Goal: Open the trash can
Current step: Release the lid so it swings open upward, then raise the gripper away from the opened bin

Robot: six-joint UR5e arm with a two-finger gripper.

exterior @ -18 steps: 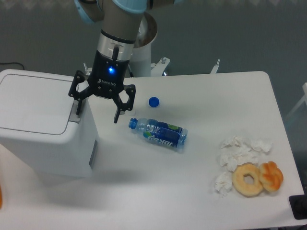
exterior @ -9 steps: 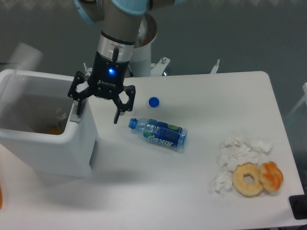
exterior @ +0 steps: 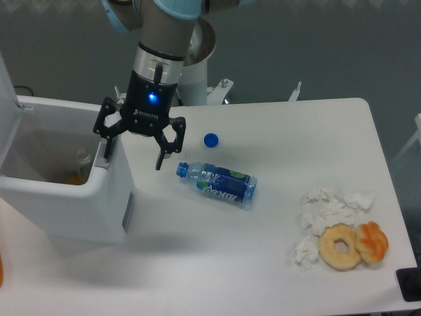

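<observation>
The trash can (exterior: 79, 210) is a large white boxy bin at the table's left. Its lid (exterior: 5, 108) stands swung up at the far left edge of the view, and the inside shows some orange and pale items. My gripper (exterior: 133, 153) hangs open at the bin's right rim. One finger (exterior: 106, 141) rests at the grey push tab on that rim; the other finger (exterior: 163, 153) hangs over the table just right of the bin. Nothing is held between them.
A capped plastic bottle (exterior: 217, 184) with a blue label lies right of the gripper, a round blue object (exterior: 210, 139) behind it. Crumpled tissues (exterior: 325, 210), a doughnut (exterior: 340, 246) and a pastry (exterior: 372, 241) sit at the front right. A white post (exterior: 195, 79) stands behind the arm.
The lid was flat and shut one second ago, blurred mid-swing half a second ago, and now stands upright. The gripper has not moved.
</observation>
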